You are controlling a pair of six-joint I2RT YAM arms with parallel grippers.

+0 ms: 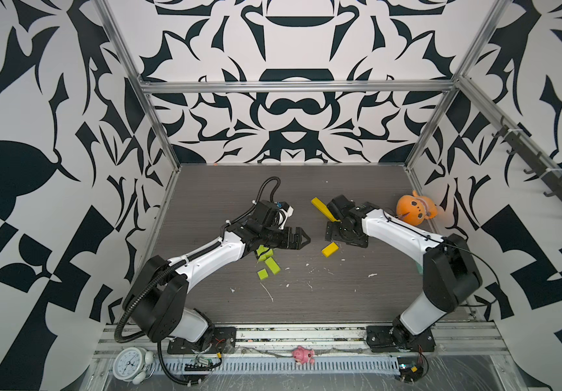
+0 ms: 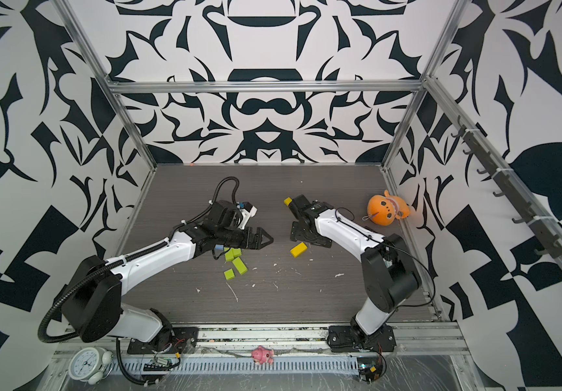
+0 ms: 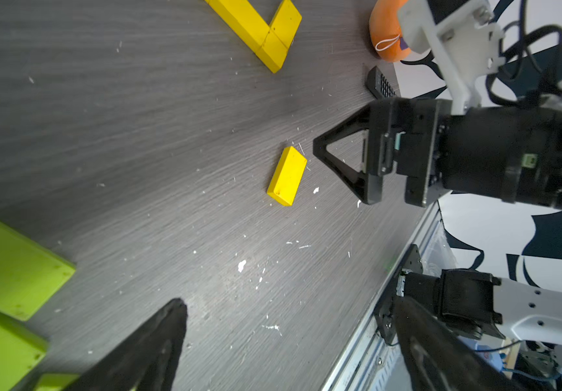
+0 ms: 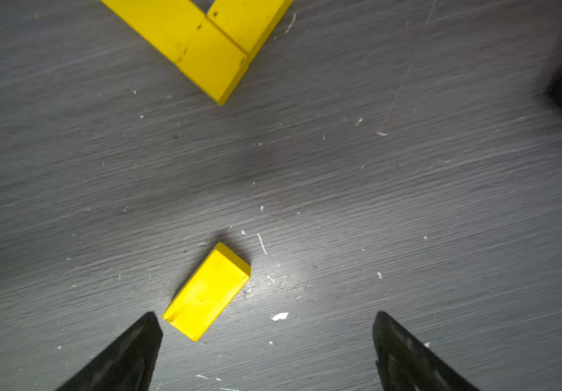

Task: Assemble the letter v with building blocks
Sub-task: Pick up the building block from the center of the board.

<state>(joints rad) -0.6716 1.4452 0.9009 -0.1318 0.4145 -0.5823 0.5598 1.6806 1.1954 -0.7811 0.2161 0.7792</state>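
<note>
Joined yellow building blocks (image 4: 205,44) form a corner on the dark table, also seen in the left wrist view as yellow blocks (image 3: 259,30); in a top view only one long yellow block (image 1: 321,207) shows beside the right arm. A loose short yellow block (image 1: 329,249) (image 2: 298,250) (image 3: 287,176) (image 4: 207,292) lies flat nearer the front. My right gripper (image 4: 266,315) (image 1: 332,233) hovers open, with that block just ahead of one fingertip (image 4: 147,325). Beside several lime green blocks (image 1: 266,260) (image 2: 235,262) (image 3: 9,264), my left gripper (image 3: 291,304) (image 1: 301,238) is open and empty.
An orange plush toy (image 1: 415,211) (image 2: 386,210) sits by the right wall. A black remote-like object (image 3: 381,83) lies near it. A light blue block (image 2: 218,248) peeks out under the left arm. A clock (image 1: 130,364) and a pink toy (image 1: 303,354) lie on the front rail.
</note>
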